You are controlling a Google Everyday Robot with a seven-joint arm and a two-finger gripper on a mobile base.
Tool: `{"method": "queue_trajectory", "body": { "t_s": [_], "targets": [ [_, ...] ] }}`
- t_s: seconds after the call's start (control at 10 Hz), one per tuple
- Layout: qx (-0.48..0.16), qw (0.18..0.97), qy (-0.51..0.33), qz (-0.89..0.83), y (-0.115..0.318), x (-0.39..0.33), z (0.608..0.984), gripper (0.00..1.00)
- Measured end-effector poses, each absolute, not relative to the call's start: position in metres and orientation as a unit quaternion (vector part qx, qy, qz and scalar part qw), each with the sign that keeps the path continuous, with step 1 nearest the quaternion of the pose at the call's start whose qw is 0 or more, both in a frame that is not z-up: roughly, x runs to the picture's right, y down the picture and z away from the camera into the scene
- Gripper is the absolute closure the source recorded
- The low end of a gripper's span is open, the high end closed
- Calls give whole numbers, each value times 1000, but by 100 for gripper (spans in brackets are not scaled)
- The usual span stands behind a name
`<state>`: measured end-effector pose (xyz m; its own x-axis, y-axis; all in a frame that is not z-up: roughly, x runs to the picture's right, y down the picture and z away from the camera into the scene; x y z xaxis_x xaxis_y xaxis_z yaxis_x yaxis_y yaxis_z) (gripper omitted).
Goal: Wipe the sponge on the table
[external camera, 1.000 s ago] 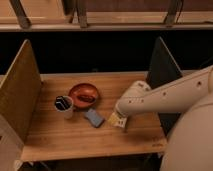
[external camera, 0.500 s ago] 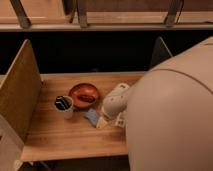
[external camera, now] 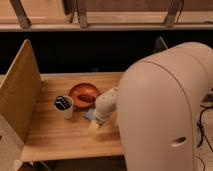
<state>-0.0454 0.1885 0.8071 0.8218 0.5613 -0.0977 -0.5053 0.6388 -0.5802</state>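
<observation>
Sponge (external camera: 90, 115) just behind the gripper (external camera: 94, 128)

The blue sponge lies on the tabletop (external camera: 55, 142), partly hidden by the arm (external camera: 165, 110). Whether it touches the gripper cannot be told. The gripper hangs low over the wood with its jaws wide. A mug (external camera: 64, 105) stands to its left, and a red bowl (external camera: 83, 94) sits behind it.

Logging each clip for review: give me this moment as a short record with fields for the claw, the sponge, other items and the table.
claw: open, nothing seen in it, low over the table, just in front of the sponge
sponge: blue, lying on the table, mostly hidden by the arm
mug: upright, left of the sponge
bowl: reddish, behind the sponge, beside the mug
table: wooden, upright panel at its left end
</observation>
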Motion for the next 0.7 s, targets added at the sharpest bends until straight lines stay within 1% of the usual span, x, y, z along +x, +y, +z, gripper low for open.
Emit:
{"method": "queue_trajectory", "body": {
  "t_s": [0.3,0.5,0.7],
  "targets": [
    [-302,906,-43,295,186,-43,808,20],
    [-291,910,-38,294,180,-40,821,20],
    [-287,911,-45,292,177,-52,833,20]
  ]
}}
